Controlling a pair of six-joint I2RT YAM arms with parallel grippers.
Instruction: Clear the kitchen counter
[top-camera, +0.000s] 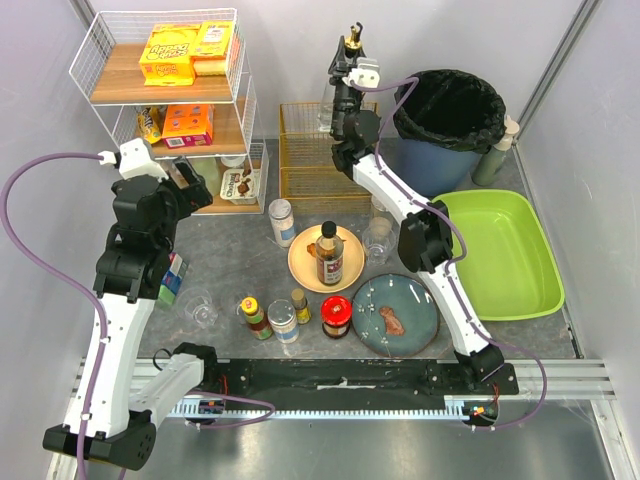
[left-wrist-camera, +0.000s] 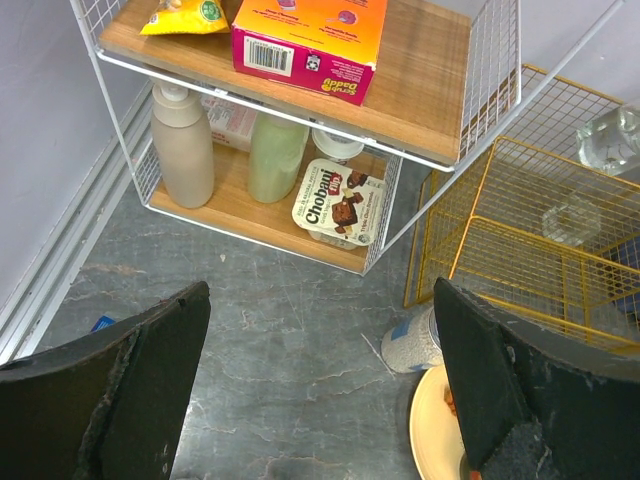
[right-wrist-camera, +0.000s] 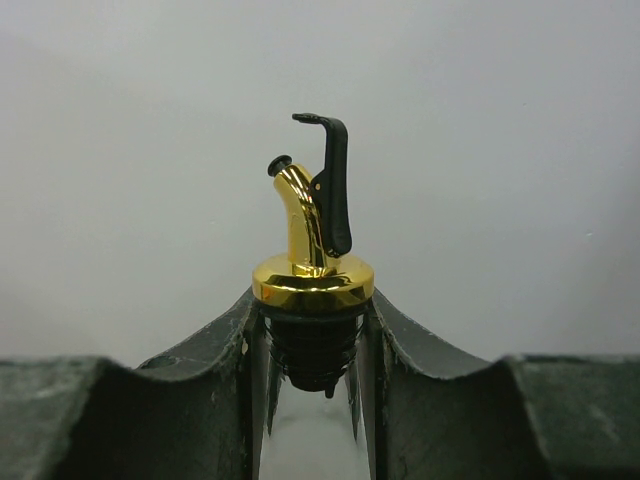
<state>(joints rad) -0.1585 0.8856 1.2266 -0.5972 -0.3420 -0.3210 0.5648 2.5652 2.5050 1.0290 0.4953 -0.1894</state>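
Note:
The dark mottled kitchen counter (top-camera: 230, 250) (left-wrist-camera: 280, 340) carries plates, jars and glasses. My right gripper (top-camera: 352, 68) (right-wrist-camera: 312, 300) is raised high at the back, above the yellow wire basket (top-camera: 315, 150). It is shut on the neck of a clear glass bottle with a gold pourer (top-camera: 354, 38) (right-wrist-camera: 312, 260), held upright against the wall. My left gripper (top-camera: 192, 185) (left-wrist-camera: 320, 300) hangs wide open over bare counter in front of the white wire rack (top-camera: 170, 100) (left-wrist-camera: 300, 110), with nothing between its fingers.
On the counter stand a yellow plate (top-camera: 305, 262) with a sauce bottle (top-camera: 329, 255), a blue plate (top-camera: 395, 315) with food, a shaker (top-camera: 282, 222) (left-wrist-camera: 410, 345), two glasses (top-camera: 378, 238) (top-camera: 200, 308), several jars (top-camera: 336, 316) and a small printed box. A green tray (top-camera: 500, 250) and black-lined bin (top-camera: 450, 115) sit on the right.

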